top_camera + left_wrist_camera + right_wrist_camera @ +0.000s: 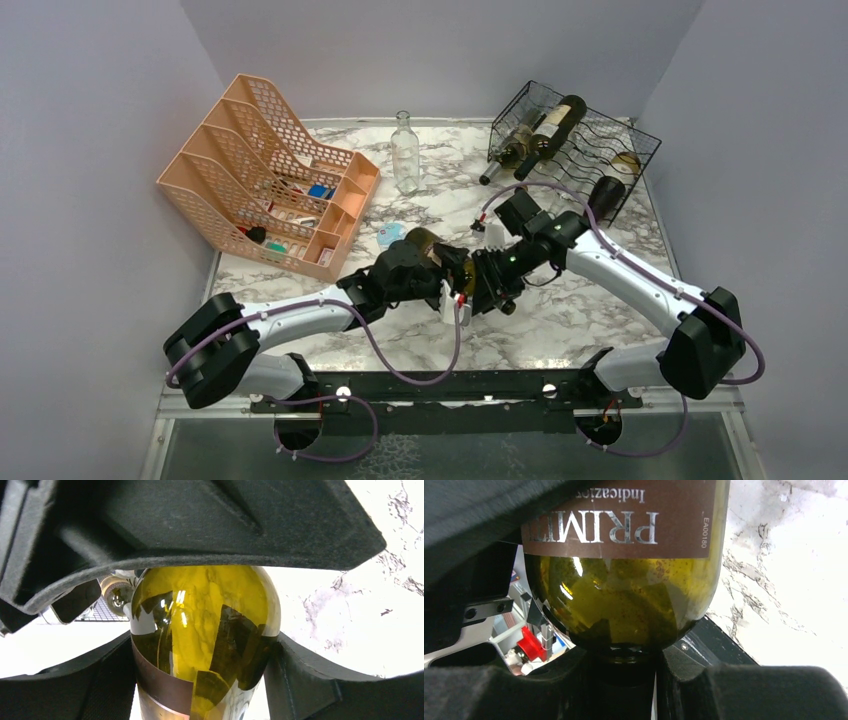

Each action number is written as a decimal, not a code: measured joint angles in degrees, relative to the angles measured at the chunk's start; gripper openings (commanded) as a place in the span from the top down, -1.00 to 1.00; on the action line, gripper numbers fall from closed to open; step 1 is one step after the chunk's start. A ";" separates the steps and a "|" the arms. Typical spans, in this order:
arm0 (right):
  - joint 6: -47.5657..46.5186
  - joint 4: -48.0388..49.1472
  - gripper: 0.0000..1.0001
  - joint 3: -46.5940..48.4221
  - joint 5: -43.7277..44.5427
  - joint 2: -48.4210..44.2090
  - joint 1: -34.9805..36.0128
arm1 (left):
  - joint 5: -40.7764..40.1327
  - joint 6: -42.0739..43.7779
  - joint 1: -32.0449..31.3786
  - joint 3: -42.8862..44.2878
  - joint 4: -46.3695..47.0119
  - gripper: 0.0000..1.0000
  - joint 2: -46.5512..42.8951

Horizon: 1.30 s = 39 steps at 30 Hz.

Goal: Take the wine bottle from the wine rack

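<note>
An olive-green wine bottle (422, 240) with a brown label lies held between my two grippers over the middle of the marble table, away from the black wire wine rack (600, 150) at the back right. My left gripper (205, 680) is closed round the bottle's body (200, 615), a pad (300, 675) against each side. My right gripper (624, 680) is shut on the bottle's dark neck, just below the shoulder (624, 595). In the top view the left gripper (440, 262) and right gripper (478, 272) meet close together.
Two more bottles (545, 130) lie on top of the rack, and a dark one (605, 190) pokes from its lower front. A clear glass bottle (405, 150) stands at the back centre. A peach mesh organizer (270, 170) fills the back left.
</note>
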 measured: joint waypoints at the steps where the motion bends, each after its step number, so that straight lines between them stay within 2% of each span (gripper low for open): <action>1: 0.17 -0.31 0.16 0.00 0.00 -0.04 0.00 | 0.00 0.26 -0.11 0.07 -0.42 -0.11 0.00; 3: 0.22 -0.87 -0.17 0.02 0.13 -0.15 0.04 | -0.22 -0.42 -0.37 0.42 -1.27 0.04 0.00; 5: 0.24 0.33 -0.45 0.55 1.11 -0.94 0.02 | -0.28 -2.16 -0.42 0.79 -2.27 0.10 0.13; 8: 0.31 1.05 -0.73 2.19 3.82 -2.73 0.04 | -0.87 -5.38 -0.46 1.07 -2.69 0.14 0.31; 10: 0.72 1.07 -0.83 3.32 6.45 -4.22 0.04 | -1.51 -7.04 -0.42 1.46 -2.75 0.19 0.37; 18: 3.32 -0.63 -0.86 10.12 21.29 -7.30 0.04 | -5.25 -15.41 -0.31 4.55 -1.42 0.27 1.62; 25: 5.09 3.06 -0.85 12.50 30.38 -17.97 0.04 | -8.63 -23.56 -0.28 5.66 0.00 0.28 2.49; 28: 4.74 8.98 -0.86 9.64 32.89 -25.46 0.04 | -10.01 -27.06 -0.11 6.82 0.50 0.28 3.34; 33: -0.15 19.80 -0.86 -0.94 32.44 -36.72 0.04 | -10.43 -35.21 2.23 8.83 1.03 0.28 3.93; 39: -4.63 29.16 -0.80 -6.82 31.36 -33.88 0.04 | -6.01 -44.94 8.57 10.62 3.21 0.29 6.08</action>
